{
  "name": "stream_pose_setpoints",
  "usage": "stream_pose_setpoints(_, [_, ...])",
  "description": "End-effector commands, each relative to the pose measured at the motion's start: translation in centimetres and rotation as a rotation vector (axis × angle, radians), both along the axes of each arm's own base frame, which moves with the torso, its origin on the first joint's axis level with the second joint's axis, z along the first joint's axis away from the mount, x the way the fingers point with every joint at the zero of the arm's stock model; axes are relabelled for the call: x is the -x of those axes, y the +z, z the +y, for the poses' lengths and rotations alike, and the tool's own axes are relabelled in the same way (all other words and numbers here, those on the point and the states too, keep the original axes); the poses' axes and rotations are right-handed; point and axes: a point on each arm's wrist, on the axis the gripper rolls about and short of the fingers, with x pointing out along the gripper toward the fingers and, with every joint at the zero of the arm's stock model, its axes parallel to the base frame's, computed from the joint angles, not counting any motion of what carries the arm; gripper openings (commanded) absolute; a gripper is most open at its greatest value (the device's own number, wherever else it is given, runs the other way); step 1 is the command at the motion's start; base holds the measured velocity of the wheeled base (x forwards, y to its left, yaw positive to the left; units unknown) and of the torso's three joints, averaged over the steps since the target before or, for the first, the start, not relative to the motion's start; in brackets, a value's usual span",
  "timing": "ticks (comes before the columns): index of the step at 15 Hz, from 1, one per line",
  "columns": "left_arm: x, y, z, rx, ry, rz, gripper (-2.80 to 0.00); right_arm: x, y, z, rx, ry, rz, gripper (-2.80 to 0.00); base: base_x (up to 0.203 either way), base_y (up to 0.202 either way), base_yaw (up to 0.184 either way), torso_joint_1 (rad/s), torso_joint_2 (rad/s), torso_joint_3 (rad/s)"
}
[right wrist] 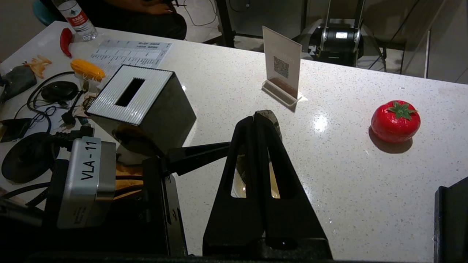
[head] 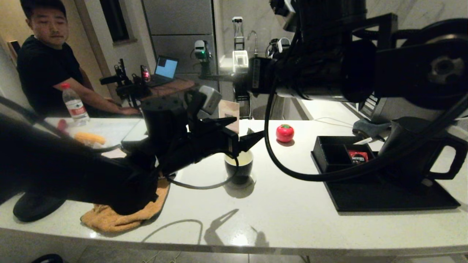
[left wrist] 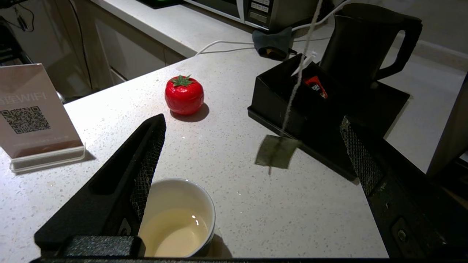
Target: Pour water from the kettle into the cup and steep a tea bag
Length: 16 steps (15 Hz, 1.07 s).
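The tea bag (left wrist: 276, 151), a grey-green pouch, hangs on a string in the air beside the cup, outside its rim. My right gripper (right wrist: 256, 117) is shut on the string, high above the cup, and the pouch (right wrist: 273, 118) peeks out past its fingertips. The cup (head: 239, 166) stands mid-counter, black outside and white inside, holding pale yellowish liquid (left wrist: 175, 233). My left gripper (left wrist: 251, 122) is open and empty, hovering low over the cup (left wrist: 179, 215), one finger over its rim. The black kettle (head: 413, 153) stands upright on the tray at the right, its handle (left wrist: 402, 51) free.
A red tomato-shaped object (head: 285, 132) sits behind the cup. A black tray (head: 384, 197) carries a black box holding a red sachet (head: 360, 156). A QR sign (right wrist: 281, 69), tissue box (right wrist: 140, 102) and orange cloth (head: 117, 215) lie to the left. A person (head: 51, 54) sits at back left.
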Motion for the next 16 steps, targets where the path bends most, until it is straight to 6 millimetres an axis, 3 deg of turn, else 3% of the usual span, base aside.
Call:
stream_pose_setpoints(1, [-0.04, -0.03, -0.02, 0.002, -0.001, -0.002, 0.0, 0.03, -0.01, -0.02, 0.001, -0.002, 0.002, -2.8, 0.0, 0.0, 0.0, 0.0, 0.0, 0.0])
stream_pose_setpoints(16, [-0.33, -0.31, -0.16, 0.016, 0.02, -0.018, 0.0, 0.18, -0.47, -0.18, 0.013, -0.002, 0.013, -2.8, 0.0, 0.0, 0.0, 0.0, 0.0, 0.0])
